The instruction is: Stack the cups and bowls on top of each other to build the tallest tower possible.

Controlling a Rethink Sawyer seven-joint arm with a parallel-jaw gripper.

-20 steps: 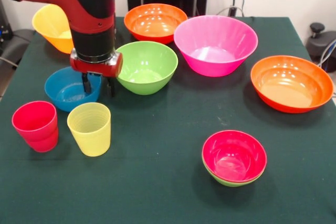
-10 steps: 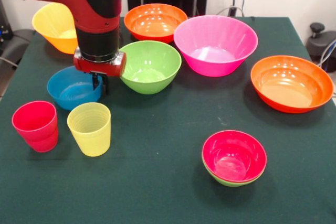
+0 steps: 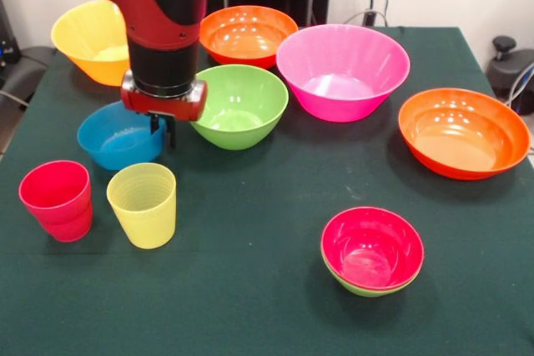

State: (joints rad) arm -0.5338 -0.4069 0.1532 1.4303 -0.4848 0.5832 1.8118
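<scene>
The tower (image 3: 372, 254) is barely begun: just a red bowl (image 3: 371, 246) nested in a small light-green one, alone on the near part of the bench (image 3: 267, 306). Every other bowl sits empty and single, and the red cup (image 3: 57, 199) and yellow cup (image 3: 143, 203) stand empty side by side. The gripper (image 3: 163, 129) has its jaws clamped on the blue bowl (image 3: 117, 136) at the rim.

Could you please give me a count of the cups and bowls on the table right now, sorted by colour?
Orange bowls: 2
Green bowls: 2
Red bowl, nested in the small green one: 1
Pink bowl: 1
Blue bowl: 1
Yellow bowl: 1
Red cup: 1
Yellow cup: 1
Total: 10
</scene>
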